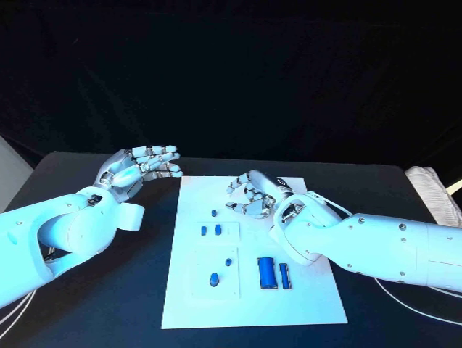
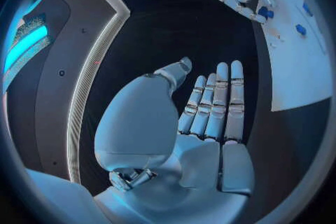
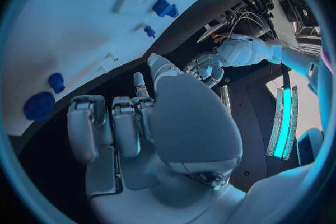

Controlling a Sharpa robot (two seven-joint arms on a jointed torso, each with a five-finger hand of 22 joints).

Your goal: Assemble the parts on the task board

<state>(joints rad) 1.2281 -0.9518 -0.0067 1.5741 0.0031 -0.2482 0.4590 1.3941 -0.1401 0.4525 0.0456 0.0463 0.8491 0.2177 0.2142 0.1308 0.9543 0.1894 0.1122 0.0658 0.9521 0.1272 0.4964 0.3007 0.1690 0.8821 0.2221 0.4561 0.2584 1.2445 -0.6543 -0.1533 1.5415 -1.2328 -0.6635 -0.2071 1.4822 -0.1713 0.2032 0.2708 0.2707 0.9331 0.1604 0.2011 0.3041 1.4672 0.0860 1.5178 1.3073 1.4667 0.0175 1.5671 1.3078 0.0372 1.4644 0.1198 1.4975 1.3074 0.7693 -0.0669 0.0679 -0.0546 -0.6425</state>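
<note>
Nearest the camera on the task board point(image 1: 294, 304), two long blue parts point(image 1: 266, 272) lie side by side near its right edge, the thinner one point(image 1: 285, 275) on the right. Left of them a small oval blue part point(image 1: 214, 278) sits in a shallow raised square, with another small part point(image 1: 228, 262) just beyond it. Farther up the board, two short blue parts point(image 1: 218, 229) stand side by side, and a tiny one point(image 1: 213, 213) lies beyond those.

Fingers of the right hand point(image 1: 254, 194) are curled inward over the far right part of the board; nothing can be seen between them, and the right wrist view shows the palm point(image 3: 189, 123) bare with the fingers point(image 3: 126, 123) bent. The fingertips do not touch the board.

Fingers of the left hand point(image 1: 138, 168) are extended, holding nothing. In the left wrist view they point(image 2: 217, 101) lie straight and side by side. This hand hangs over the black table point(image 1: 105, 304), just left of the board's far left corner, apart from it.
</note>
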